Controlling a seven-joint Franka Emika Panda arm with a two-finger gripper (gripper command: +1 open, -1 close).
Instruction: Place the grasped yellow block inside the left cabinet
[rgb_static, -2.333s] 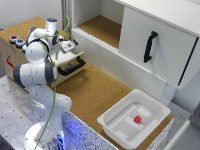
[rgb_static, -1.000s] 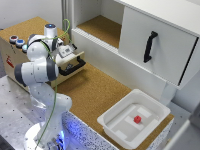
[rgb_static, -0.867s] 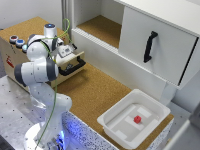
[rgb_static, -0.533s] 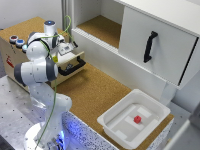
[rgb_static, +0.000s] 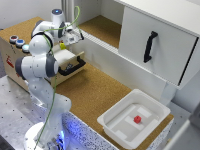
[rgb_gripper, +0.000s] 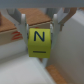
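The left cabinet (rgb_static: 102, 26) is seen as an open white-walled section with a brown cork-textured floor; nothing is seen inside it. A white rectangular tray (rgb_static: 116, 131) is set on the bench (rgb_static: 95, 92) and a small red block (rgb_static: 137, 119) is contained in it. A wooden drawer box (rgb_static: 67, 62) with a black handle is pulled open below the arm; its contents are hidden by the arm. The yellow block (rgb_gripper: 39, 41), cube-shaped and marked "N", is clamped between the fingers of the end effector (rgb_gripper: 39, 40), above the drawer and beside the cabinet opening. In the exterior view the block is barely distinguishable.
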